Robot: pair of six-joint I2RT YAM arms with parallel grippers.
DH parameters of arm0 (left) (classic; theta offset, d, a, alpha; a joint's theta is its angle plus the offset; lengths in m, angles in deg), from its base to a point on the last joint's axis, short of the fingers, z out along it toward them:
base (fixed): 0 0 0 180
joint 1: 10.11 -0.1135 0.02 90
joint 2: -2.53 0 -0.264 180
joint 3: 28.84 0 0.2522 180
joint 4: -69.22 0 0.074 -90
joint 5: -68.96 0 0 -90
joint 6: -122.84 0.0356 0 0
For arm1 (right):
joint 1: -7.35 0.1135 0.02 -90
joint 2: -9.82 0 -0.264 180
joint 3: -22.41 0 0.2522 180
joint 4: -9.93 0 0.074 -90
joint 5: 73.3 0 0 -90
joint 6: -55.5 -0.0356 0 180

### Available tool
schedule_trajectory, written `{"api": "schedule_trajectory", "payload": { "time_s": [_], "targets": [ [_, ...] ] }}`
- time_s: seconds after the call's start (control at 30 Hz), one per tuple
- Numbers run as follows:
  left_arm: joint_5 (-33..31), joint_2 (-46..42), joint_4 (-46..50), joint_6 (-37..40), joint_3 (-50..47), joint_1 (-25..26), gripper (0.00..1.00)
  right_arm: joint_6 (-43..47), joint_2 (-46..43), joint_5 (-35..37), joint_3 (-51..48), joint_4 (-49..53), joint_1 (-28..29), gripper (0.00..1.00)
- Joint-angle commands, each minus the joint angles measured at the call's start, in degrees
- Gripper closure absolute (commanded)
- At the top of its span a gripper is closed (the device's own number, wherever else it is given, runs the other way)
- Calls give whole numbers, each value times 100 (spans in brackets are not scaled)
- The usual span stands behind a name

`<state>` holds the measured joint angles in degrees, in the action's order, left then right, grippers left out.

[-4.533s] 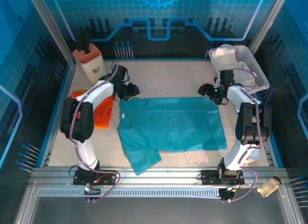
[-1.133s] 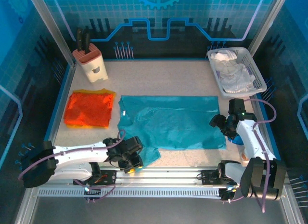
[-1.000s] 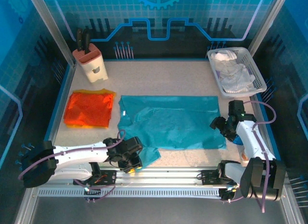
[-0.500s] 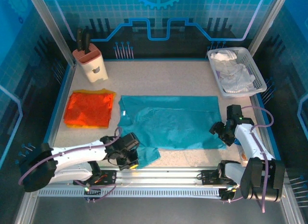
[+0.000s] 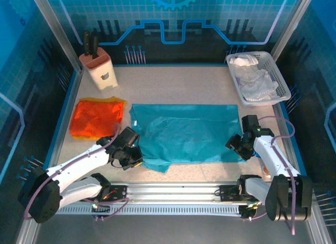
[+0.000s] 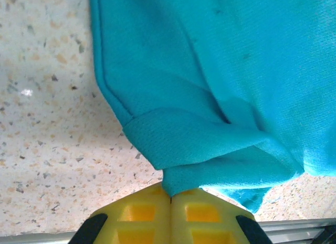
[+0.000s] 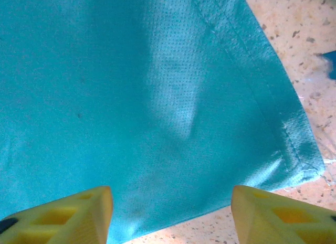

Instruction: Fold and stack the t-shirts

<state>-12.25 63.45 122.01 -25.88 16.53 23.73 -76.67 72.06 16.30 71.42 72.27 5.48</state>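
**Left fingers pinch the teal shirt, right fingers spread over its corner**

At the upper right of the top view, a white basket (image 5: 237,82) holds a heap of white cloths (image 5: 255,81). At the upper left, a beige knife block (image 5: 102,71) carries dark-handled knives (image 5: 89,40). The teal t-shirt (image 5: 186,131) lies spread across the middle of the desk (image 5: 178,81). The orange t-shirt (image 5: 97,118) lies folded flat just left of it, a yellow edge showing.

In the left wrist view the left fingers (image 6: 142,223) are pressed together on a bunched fold of the teal cloth (image 6: 220,71). In the right wrist view the right fingers (image 7: 68,212) stand wide apart over the shirt's corner (image 7: 131,97), holding nothing.

Half a second ago the left arm (image 5: 84,162) lay lower in the frame, near the front rail, with the sleeve trailing toward it. Now it sits higher and further left, close under the orange shirt, and the trailing flap is drawn in shorter. The right arm (image 5: 268,155) has hardly shifted
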Motion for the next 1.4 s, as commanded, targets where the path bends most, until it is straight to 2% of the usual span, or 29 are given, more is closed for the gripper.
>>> {"api": "schedule_trajectory", "payload": {
  "time_s": [0.0, 0.23, 0.4, 0.63, 0.83, 1.2, 1.37],
  "targets": [
    [16, 103, 212, 373, 225, -88, 100, -401, 32, 191, -138, 275, 88, 41],
    [52, 77, 115, 404, 224, -94, 100, -568, 434, 367, -209, 182, 75, 50],
    [87, 69, 71, 431, 220, -100, 100, -557, 634, 274, -220, 230, -5, 53],
    [119, 110, 21, 449, 218, -128, 100, -504, 446, 246, -225, 324, -35, 53],
    [98, 43, 84, 450, 314, -134, 100, -538, 777, 201, -182, 213, 38, 56],
    [26, -79, 73, 370, 371, -143, 100, -724, 1289, 159, -303, -236, 248, 70],
    [-9, -175, 147, 367, 376, -157, 100, -749, 1257, 162, -322, -281, 250, 85]
  ]
}}
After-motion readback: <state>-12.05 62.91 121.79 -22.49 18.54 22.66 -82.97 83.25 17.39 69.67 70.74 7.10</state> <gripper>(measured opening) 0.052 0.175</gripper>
